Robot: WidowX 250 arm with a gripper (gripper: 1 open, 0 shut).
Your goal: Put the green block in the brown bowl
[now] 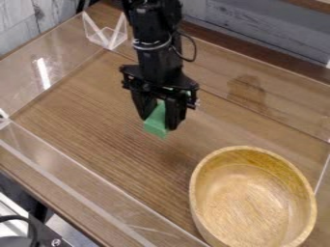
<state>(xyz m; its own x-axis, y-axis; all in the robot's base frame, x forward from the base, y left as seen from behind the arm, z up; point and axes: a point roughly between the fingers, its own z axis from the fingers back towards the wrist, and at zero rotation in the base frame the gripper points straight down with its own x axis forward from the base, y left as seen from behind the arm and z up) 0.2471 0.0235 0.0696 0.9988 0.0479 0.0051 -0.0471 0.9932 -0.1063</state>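
The green block (156, 123) hangs upright between the black fingers of my gripper (157, 117), which is shut on it above the wooden tabletop. Only the block's lower part shows below the fingers. The brown bowl (253, 199) of light tan wood sits at the front right, empty, well to the right of and nearer than the gripper.
Clear acrylic walls (58, 58) fence the wooden table (91, 116) on the left, back and front. A clear triangular stand (106, 36) sits at the back left behind the arm (154, 39).
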